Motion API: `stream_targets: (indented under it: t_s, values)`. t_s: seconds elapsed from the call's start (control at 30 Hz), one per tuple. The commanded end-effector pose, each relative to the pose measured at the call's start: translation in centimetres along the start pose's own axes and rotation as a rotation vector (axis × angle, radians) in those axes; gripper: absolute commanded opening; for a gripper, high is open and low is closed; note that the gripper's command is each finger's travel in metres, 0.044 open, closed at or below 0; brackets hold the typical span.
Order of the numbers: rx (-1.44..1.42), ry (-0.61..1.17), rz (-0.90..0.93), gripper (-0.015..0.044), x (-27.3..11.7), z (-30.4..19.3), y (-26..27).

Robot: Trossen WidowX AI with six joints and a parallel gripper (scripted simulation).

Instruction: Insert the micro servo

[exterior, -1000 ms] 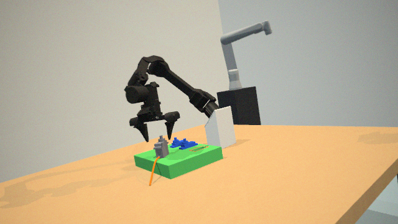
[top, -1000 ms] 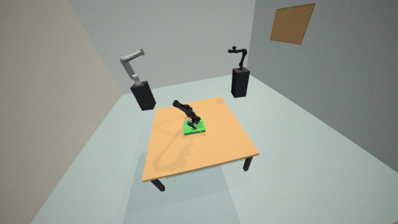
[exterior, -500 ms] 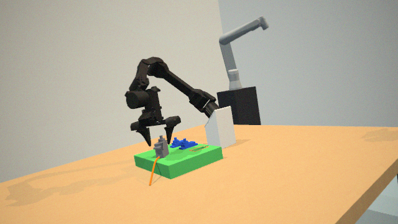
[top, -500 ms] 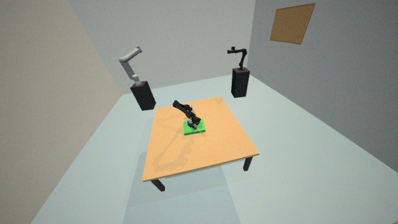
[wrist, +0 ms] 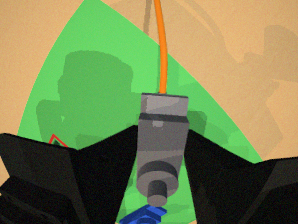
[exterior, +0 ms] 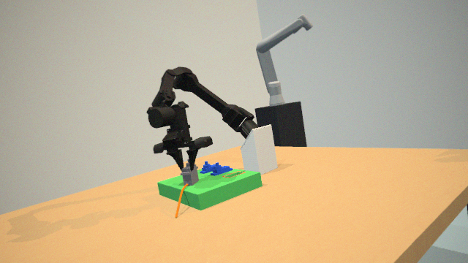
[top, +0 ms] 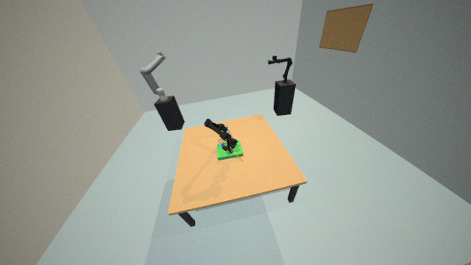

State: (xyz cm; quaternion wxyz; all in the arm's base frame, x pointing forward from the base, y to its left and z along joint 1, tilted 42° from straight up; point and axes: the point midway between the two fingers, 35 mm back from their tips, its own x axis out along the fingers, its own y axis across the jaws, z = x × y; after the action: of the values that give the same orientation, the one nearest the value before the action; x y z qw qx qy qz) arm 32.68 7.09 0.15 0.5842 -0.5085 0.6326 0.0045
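Note:
The loose micro servo [exterior: 190, 177] [wrist: 160, 135] is grey and stands upright on the green deck [top: 222, 157] [exterior: 230, 191] [wrist: 85, 25], output shaft up, near the deck's left corner in the exterior view. Its orange cable [top: 238, 157] [exterior: 180, 201] [wrist: 163, 55] runs over the deck edge towards the table. My gripper [exterior: 187, 169] [wrist: 161, 133] is shut on the servo's body, one black finger on each side. The marked pocket [exterior: 230, 177] has an orange-red outline and lies farther right on the deck. In the wrist view, only one outline corner [wrist: 53, 136] shows; the left finger hides the rest.
Two blue servos [exterior: 221, 169] sit on the deck behind the grey one; part of one blue servo [wrist: 145, 215] shows at the wrist view's bottom. A white block [exterior: 267, 150] stands behind the deck by the arm's base. Two other arms stand on black pedestals beyond the table.

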Motion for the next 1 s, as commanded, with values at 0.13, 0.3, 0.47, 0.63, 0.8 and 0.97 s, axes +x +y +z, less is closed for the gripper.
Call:
stream_targets:
  t_s: [0.13,0.3,0.47,0.63,0.8,0.97]
  values:
    - [-0.004,0.000,-0.001,0.0000,-2.5,-0.3,0.1]
    - [-0.004,0.000,-0.001,0.0000,-3.0,-0.8,0.4]
    - [-0.004,0.000,-0.001,0.0000,-3.0,-0.8,0.3]
    - [-0.004,0.000,-0.001,0.0000,-3.0,-1.1,0.6]
    - [-0.005,0.001,0.000,0.0000,-2.9,-2.3,1.6]
    - [-0.005,0.001,0.000,0.0000,-2.9,-3.7,2.8]
